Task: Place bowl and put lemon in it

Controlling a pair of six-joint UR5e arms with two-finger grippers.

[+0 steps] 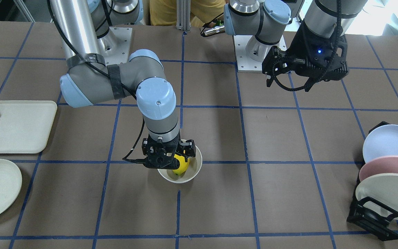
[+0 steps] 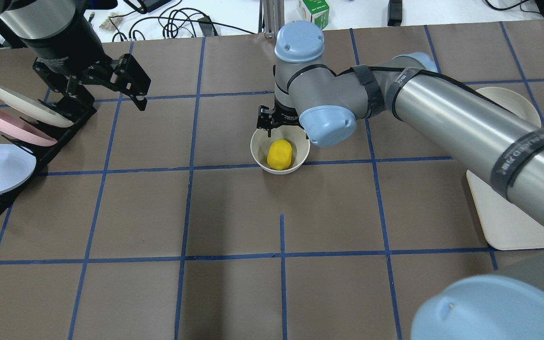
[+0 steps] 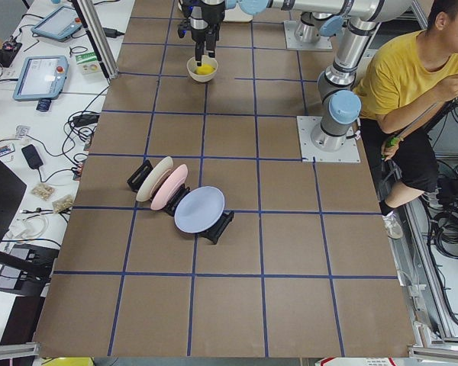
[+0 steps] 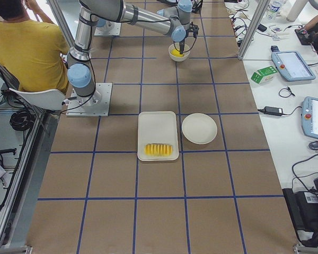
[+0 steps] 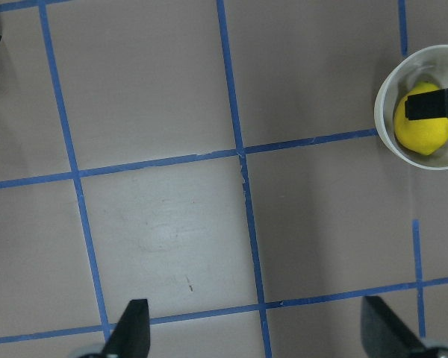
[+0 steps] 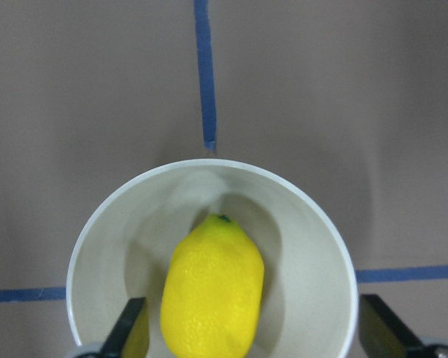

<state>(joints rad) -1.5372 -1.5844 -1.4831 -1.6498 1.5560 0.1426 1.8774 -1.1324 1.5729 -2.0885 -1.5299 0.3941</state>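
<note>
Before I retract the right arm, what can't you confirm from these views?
- Overhead view: right gripper mostly hidden behind its own wrist joint.
- Right wrist view: bottom edge cuts off lemon's near end and bowl's near rim.
- Side views: lemon-to-bowl contact too small to tell.

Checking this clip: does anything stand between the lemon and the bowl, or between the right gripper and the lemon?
Nothing visible does. The lemon already lies inside the bowl. The right gripper hangs open just above, its fingers either side of the lemon, with nothing in between.
</note>
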